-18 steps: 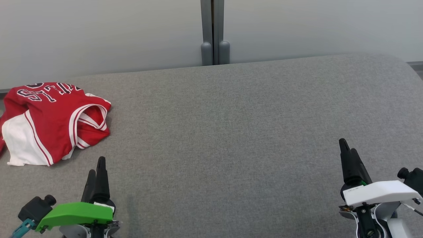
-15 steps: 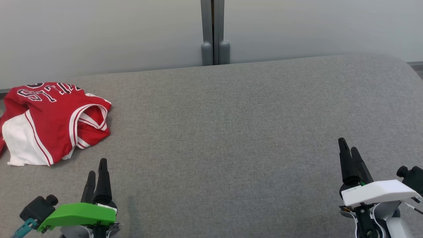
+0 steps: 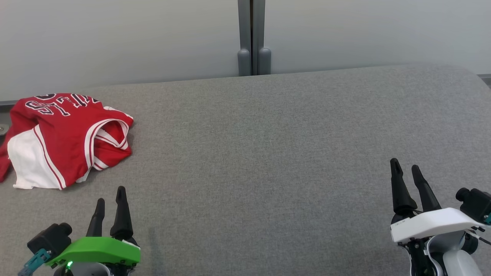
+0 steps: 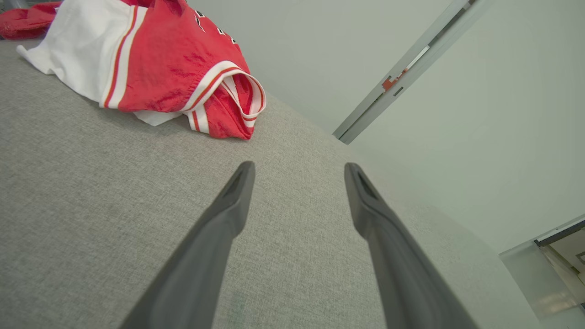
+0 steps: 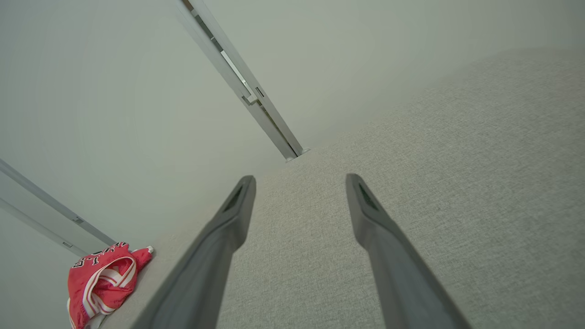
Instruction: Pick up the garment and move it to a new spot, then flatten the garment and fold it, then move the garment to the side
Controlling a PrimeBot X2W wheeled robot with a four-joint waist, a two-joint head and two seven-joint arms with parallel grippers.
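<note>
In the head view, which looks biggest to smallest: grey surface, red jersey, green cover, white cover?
1. grey surface
2. red jersey
3. green cover and white cover: about alike, not ranked.

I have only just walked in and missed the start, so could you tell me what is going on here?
A two-armed robot is facing a grey padded surface with a crumpled red and white jersey lying at its far left. Nothing is being handled yet: the left gripper and the right gripper both hover open and empty near the front edge. The left gripper is the nearer one to the jersey, but apart from it.
</note>
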